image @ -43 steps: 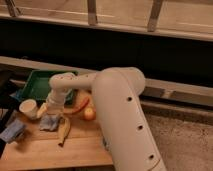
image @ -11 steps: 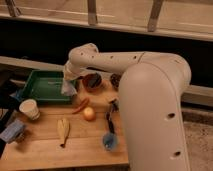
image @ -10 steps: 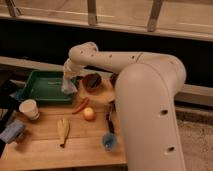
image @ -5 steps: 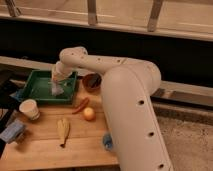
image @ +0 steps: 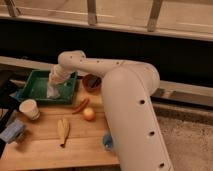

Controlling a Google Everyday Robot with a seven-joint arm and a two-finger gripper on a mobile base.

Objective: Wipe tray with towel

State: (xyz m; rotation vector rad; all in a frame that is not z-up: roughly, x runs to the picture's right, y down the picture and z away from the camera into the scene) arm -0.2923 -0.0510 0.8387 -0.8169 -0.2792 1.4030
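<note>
The gripper [image: 55, 81], fingertips buried in the towel [image: 52, 91], is closed tight on that cloth above the tray [image: 35, 86], the cloth's lower end touching the tray's base

No writing, label, brand, number or sign can be read anywhere. The tray [image: 34, 82], towel [image: 52, 92] and cup [image: 29, 109] look plain, as does the gripper [image: 55, 81], which is above the tray, closed on the towel.
</note>
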